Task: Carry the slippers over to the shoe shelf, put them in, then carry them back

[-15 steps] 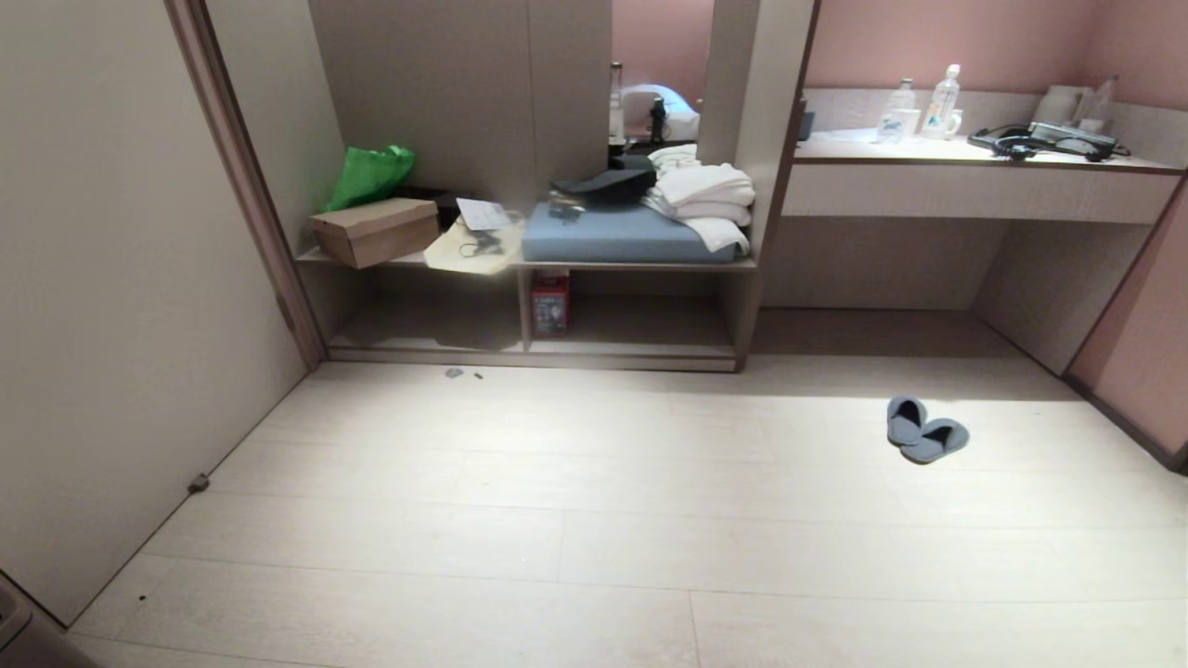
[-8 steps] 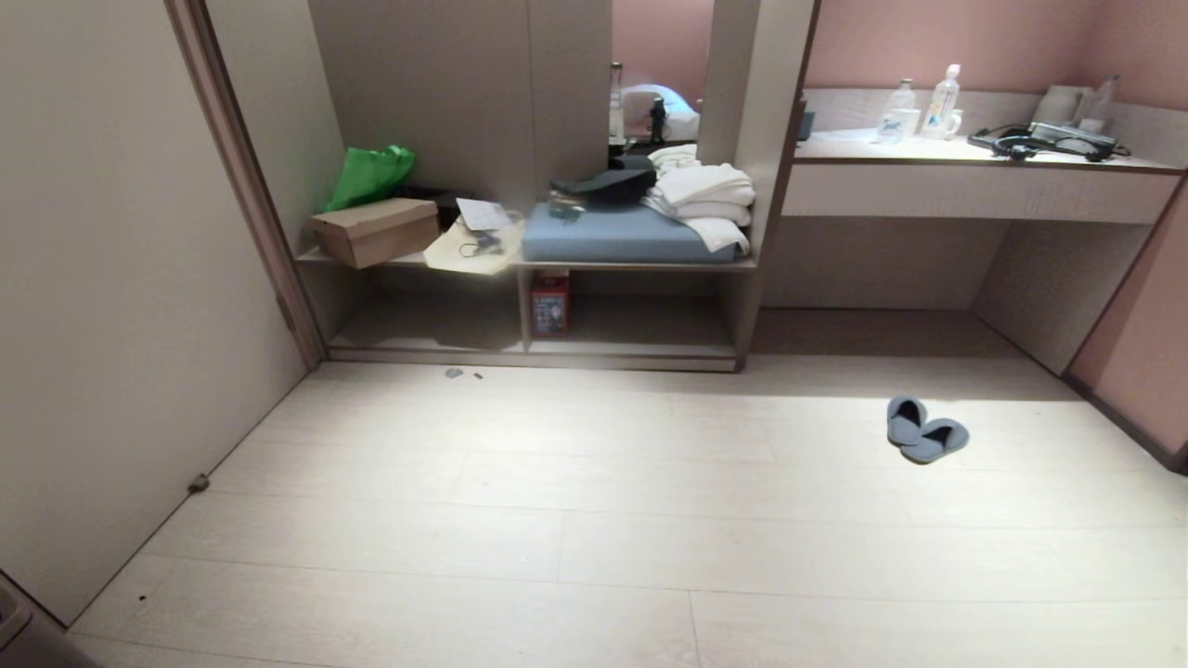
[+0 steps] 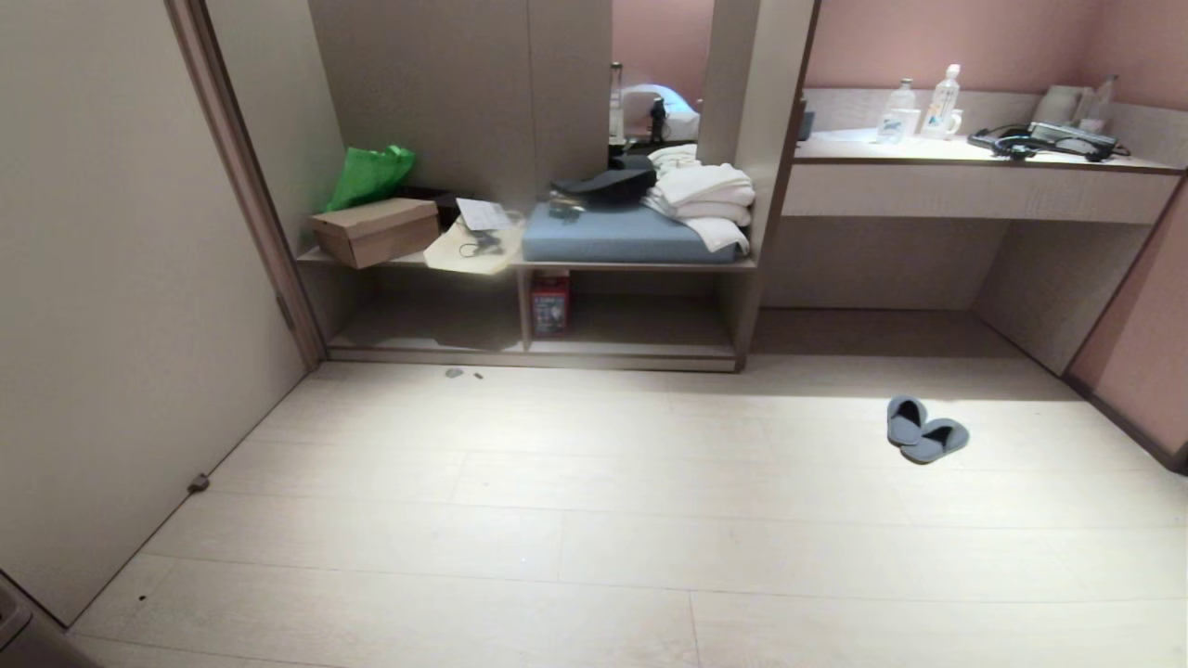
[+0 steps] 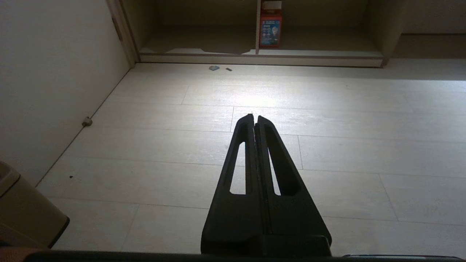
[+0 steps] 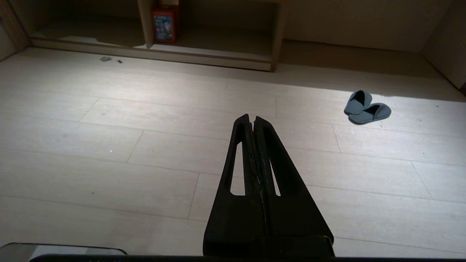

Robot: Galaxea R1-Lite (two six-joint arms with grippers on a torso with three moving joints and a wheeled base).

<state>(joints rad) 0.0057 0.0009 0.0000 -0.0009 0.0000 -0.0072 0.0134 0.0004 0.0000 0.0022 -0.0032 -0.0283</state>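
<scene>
The pair of grey-blue fabric slippers (image 3: 925,431) shows darker insoles. The taupe-beige laminate shoe shelf (image 3: 631,351) holds a red printed box (image 3: 550,304). Above sit a bright green bag (image 3: 369,174), a brown cardboard box (image 3: 375,230), a slate-blue cushion (image 3: 613,239) and white folded towels (image 3: 705,197).

Slippers (image 3: 925,432) on the floor (image 3: 594,520) — right of the shoe shelf (image 3: 534,325); box (image 3: 375,231) on its top, left.
</scene>
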